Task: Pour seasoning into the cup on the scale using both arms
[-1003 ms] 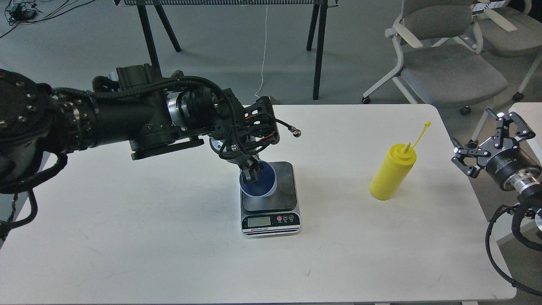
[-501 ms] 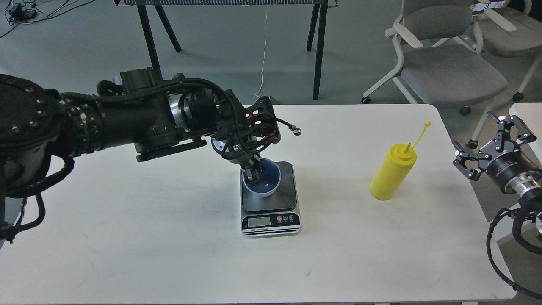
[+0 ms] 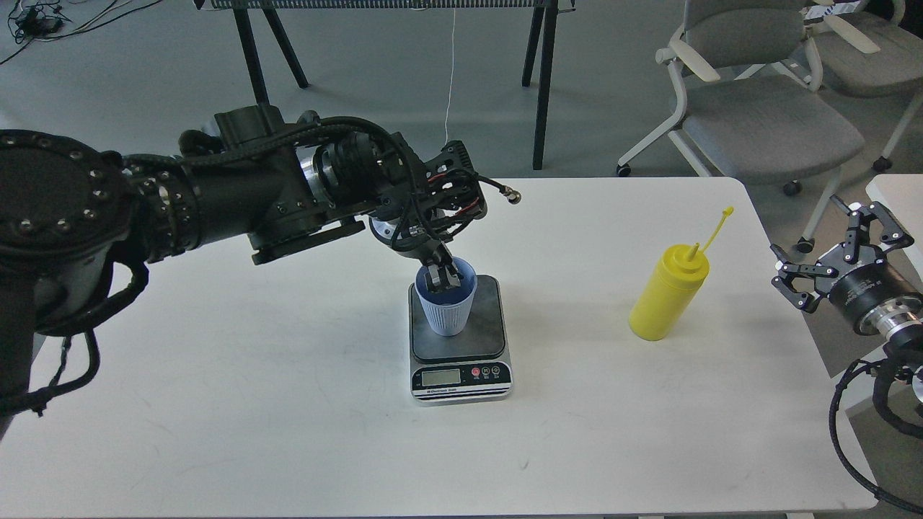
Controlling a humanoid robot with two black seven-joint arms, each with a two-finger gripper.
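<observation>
The pale blue-grey ribbed cup [image 3: 448,311] stands upright on the dark plate of the scale [image 3: 476,339] at the table's middle. My left gripper [image 3: 438,274] reaches down from the left and is shut on the cup's far rim, one finger inside. The yellow squeeze bottle of seasoning [image 3: 667,292] stands upright to the right of the scale, its cap strap sticking up. My right gripper [image 3: 840,249] is open and empty, off the table's right edge, right of the bottle.
The white table [image 3: 288,404] carries only the scale and the bottle. Grey office chairs [image 3: 757,108] stand behind the right corner. Black table legs [image 3: 541,79] stand behind the far edge. A second white surface [image 3: 890,191] lies at the far right.
My left gripper has turned the cup from tilted toward me to upright on the scale plate. The right gripper has drifted slightly right and down.
</observation>
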